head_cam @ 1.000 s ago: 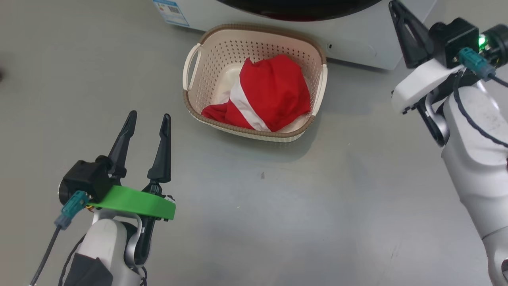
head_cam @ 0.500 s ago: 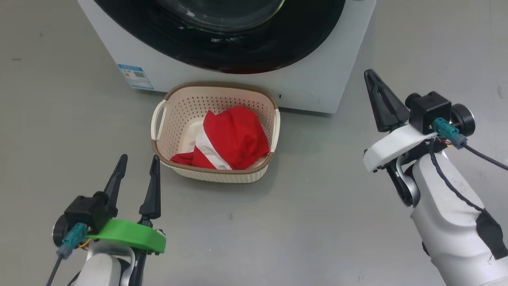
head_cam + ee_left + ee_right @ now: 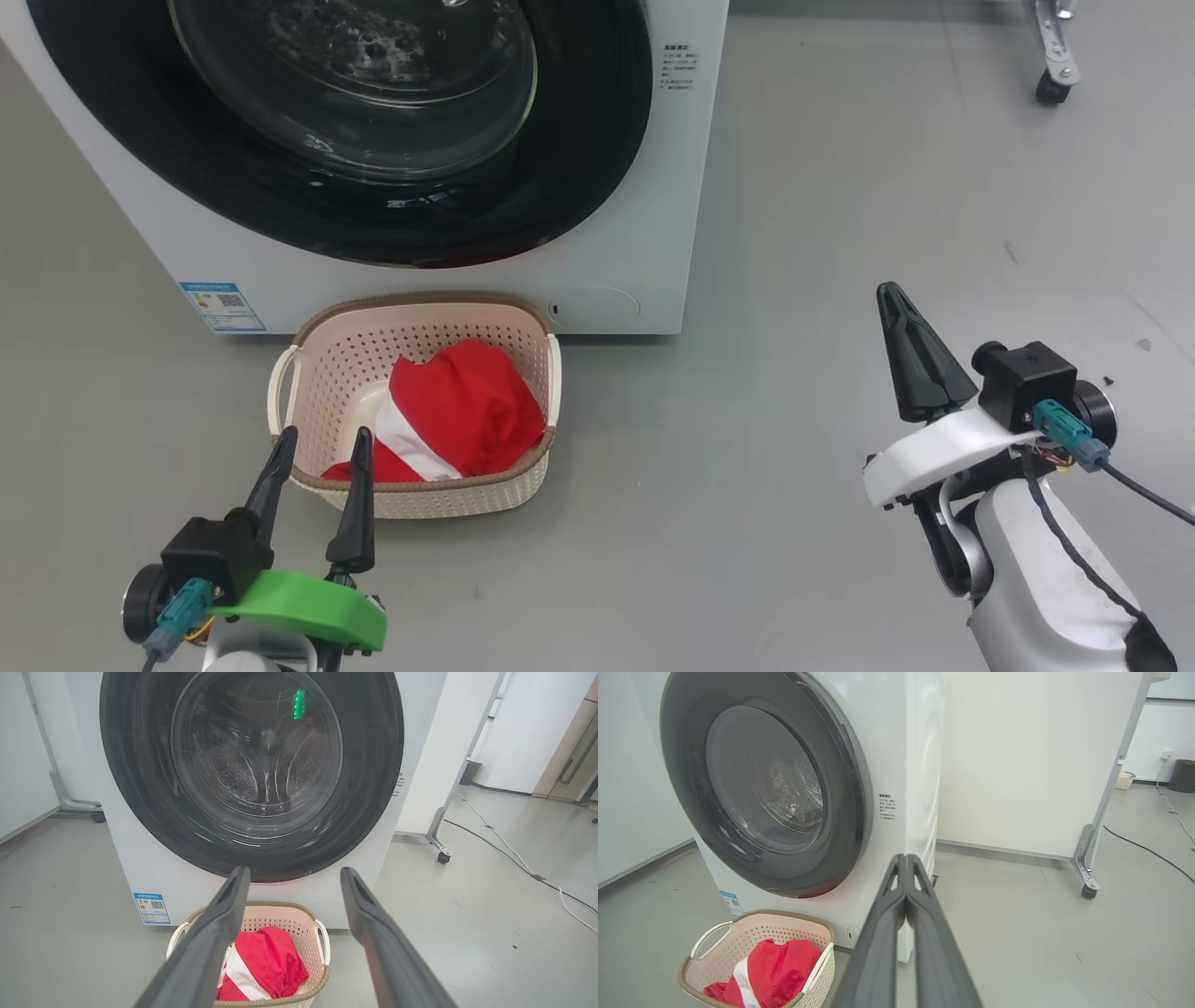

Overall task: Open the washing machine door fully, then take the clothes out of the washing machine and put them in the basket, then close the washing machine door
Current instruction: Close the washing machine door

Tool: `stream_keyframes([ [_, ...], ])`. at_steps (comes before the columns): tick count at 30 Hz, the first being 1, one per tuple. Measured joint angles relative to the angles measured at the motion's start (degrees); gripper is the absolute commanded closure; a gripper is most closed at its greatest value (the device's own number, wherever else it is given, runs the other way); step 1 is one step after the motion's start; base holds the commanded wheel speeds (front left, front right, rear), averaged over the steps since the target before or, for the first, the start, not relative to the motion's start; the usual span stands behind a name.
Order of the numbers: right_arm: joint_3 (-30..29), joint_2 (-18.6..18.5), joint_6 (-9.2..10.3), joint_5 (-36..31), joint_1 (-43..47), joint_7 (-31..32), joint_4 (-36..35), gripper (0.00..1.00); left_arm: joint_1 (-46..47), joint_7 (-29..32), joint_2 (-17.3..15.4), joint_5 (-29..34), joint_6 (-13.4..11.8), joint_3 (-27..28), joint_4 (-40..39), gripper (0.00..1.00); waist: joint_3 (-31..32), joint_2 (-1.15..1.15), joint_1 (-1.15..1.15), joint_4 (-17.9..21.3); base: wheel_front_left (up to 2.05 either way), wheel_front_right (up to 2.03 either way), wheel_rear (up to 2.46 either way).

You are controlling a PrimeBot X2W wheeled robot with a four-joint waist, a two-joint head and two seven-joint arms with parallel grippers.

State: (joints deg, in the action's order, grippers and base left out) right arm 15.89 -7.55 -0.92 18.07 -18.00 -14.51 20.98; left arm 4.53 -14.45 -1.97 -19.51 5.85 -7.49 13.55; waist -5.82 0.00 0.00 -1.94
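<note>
The left wrist view reveals the perforated drum (image 3: 233,770) behind the shut washing machine door (image 3: 369,765). The left end effector (image 3: 325,436) is spread wide and empty; the right end effector (image 3: 890,294) is closed and empty.

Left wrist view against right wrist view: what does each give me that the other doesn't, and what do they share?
Left wrist view alone of the two: the left end effector, fingers spread, and the perforated drum seen through the glass. Right wrist view alone of the two: the right end effector, fingers pressed together, and the white side of the washing machine. Both: the washing machine door shut, the basket before it holding the red clothes, and the blue label sticker.
</note>
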Motion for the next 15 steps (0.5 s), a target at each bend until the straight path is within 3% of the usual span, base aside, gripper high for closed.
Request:
stream_keyframes([
  [10,-2.9,0.2,0.67,0.2,7.0,0.0,-4.4,1.00,-0.9,0.0,0.0,0.9,0.0,-0.3,-0.5,0.00,2.0,0.00,0.00,3.1,0.00,0.00,0.00],
  [11,-2.9,0.2,0.67,0.2,7.4,0.0,-4.7,0.81,-1.0,0.0,0.0,1.1,-0.1,-0.3,-0.6,0.00,2.1,0.00,0.00,3.2,0.00,0.00,0.00],
  [12,-2.9,0.3,0.67,0.2,7.8,0.0,-5.0,0.33,-1.1,0.0,0.0,1.1,-0.1,-0.2,-0.7,0.00,2.1,0.00,0.00,3.3,0.00,0.00,0.00],
  [13,-3.0,0.3,0.96,0.2,8.2,0.0,-5.3,0.00,-1.1,0.0,0.0,1.1,-0.3,-0.2,-0.8,0.00,2.1,0.00,0.00,3.3,0.00,0.00,0.00],
  [15,-3.3,0.4,1.09,0.2,9.0,0.0,-5.8,0.00,-1.1,0.0,0.0,1.1,-0.5,-0.1,-0.9,0.00,2.1,0.00,0.00,3.4,0.00,0.00,0.00],
])
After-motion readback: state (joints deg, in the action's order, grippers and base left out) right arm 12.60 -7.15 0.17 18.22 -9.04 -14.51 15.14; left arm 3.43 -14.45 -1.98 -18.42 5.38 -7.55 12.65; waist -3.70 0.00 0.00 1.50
